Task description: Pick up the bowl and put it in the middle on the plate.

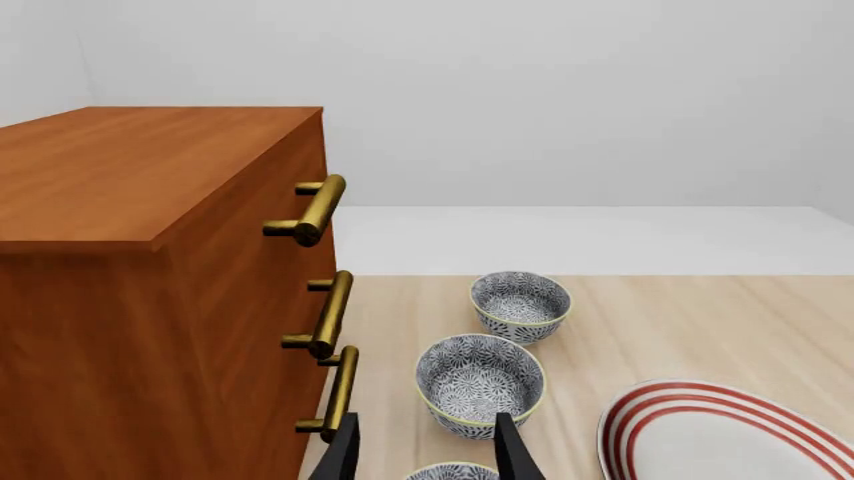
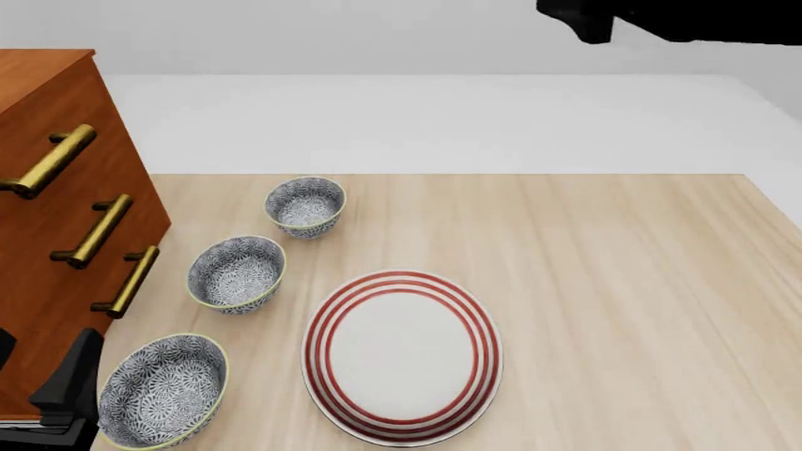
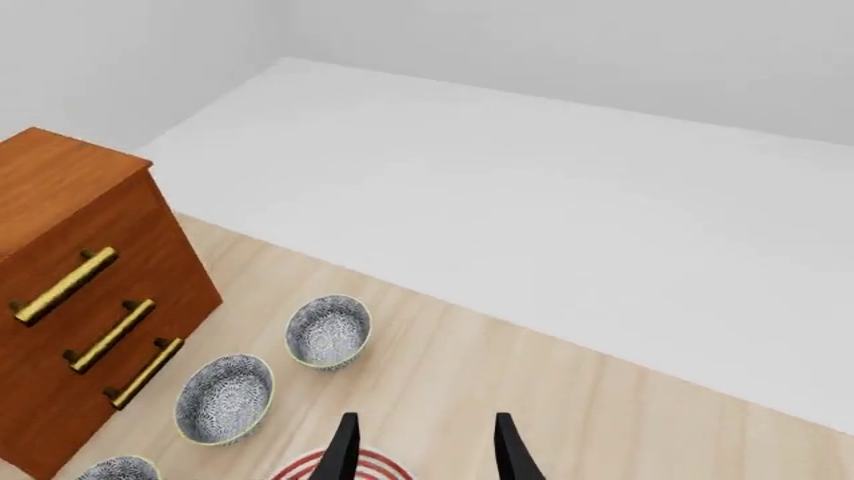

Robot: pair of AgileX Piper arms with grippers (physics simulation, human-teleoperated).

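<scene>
The bowl [image 2: 236,272], floral blue-grey with a yellow-green rim, stands in the middle of a row of three bowls, left of the plate [image 2: 404,357]. The plate is white with red rings. In the left wrist view the bowl [image 1: 481,385] lies just ahead of my open left gripper [image 1: 427,455], beside the plate [image 1: 727,430]. My right gripper [image 3: 424,450] hangs open high above the table, over the plate's far edge [image 3: 320,466], with the bowl [image 3: 224,398] below and off to one side. Nothing is held by either gripper.
A smaller same-patterned bowl [image 2: 304,206] sits farther back and a wider one [image 2: 163,390] nearer the front. A wooden drawer chest [image 2: 51,216] with brass handles [image 2: 127,280] stands hard against the left of the bowls. The right arm [image 2: 664,19] shows at the top.
</scene>
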